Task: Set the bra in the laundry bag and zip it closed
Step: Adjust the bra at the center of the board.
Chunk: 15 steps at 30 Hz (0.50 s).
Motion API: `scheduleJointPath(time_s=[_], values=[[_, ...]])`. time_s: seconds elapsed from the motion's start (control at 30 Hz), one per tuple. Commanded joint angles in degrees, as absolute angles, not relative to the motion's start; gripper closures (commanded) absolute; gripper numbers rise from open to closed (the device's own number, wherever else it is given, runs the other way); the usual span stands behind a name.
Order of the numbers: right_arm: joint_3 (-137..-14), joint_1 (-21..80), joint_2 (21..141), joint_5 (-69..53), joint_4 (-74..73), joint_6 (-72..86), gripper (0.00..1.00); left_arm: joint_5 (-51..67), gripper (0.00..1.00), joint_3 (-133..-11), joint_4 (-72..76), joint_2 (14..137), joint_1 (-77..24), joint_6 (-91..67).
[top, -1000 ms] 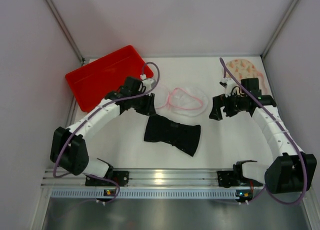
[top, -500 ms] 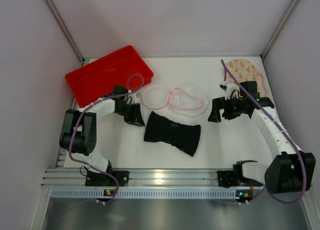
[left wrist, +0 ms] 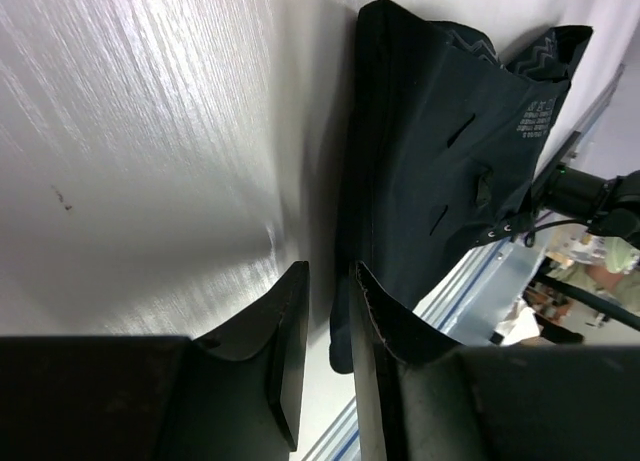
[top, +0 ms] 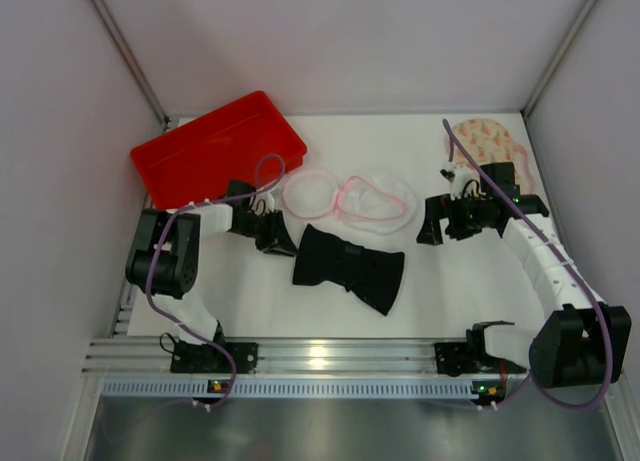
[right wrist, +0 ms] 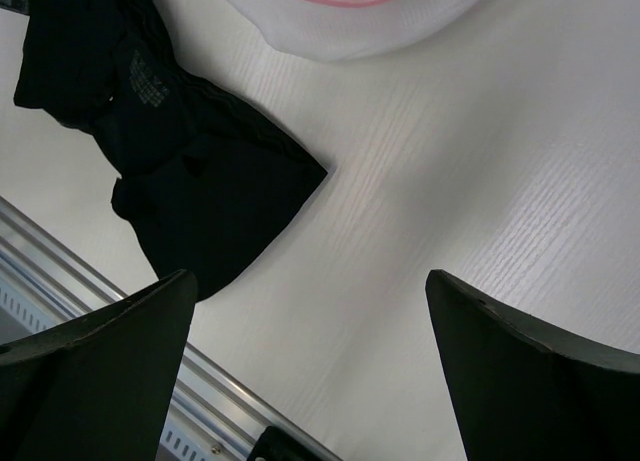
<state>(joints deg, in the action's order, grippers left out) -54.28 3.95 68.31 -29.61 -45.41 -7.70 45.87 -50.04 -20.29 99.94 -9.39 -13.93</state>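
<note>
The black bra [top: 350, 266] lies flat on the white table, in front of the laundry bag [top: 372, 201]. The bag is white mesh with pink edging, and its round flap [top: 308, 193] is laid open to the left. My left gripper [top: 280, 241] is low at the bra's left edge. In the left wrist view the left gripper [left wrist: 328, 281] has its jaws a narrow gap apart, open, with the bra [left wrist: 440, 151] against the right finger [left wrist: 385, 321]. My right gripper [top: 432, 231] hovers wide open to the right of the bag. Below the right gripper [right wrist: 310, 321] are bare table, the bra [right wrist: 150, 151] and the bag [right wrist: 340, 21].
A red tray [top: 215, 151] sits at the back left, close behind the left arm. A peach patterned fabric piece [top: 485, 141] lies at the back right, behind the right arm. The aluminium rail [top: 320, 359] runs along the near edge. Grey walls close in both sides.
My left arm has folded back; its gripper has moved from the bag's left side down to the bra's left edge, jaws narrowing. The bag's flap is now uncovered. The right arm is still.
</note>
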Motion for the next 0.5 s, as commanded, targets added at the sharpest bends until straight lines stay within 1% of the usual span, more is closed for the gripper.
scheduleJointPath(time_s=[0.0, 0.2, 0.47], values=[[-54.8, 3.3, 67.6, -29.5, -43.3, -7.9, 0.01, 51.1, 0.72, -48.6, -14.9, 100.7, -8.3, -16.0], [-54.8, 3.3, 67.6, -29.5, -43.3, -8.1, 0.01, 54.5, 0.7, -47.3, -13.3, 101.7, -4.1, -17.1], [-54.9, 3.3, 67.9, -29.7, -43.3, -8.2, 0.01, 60.0, 0.65, -44.9, -8.2, 101.6, -3.2, -19.9]])
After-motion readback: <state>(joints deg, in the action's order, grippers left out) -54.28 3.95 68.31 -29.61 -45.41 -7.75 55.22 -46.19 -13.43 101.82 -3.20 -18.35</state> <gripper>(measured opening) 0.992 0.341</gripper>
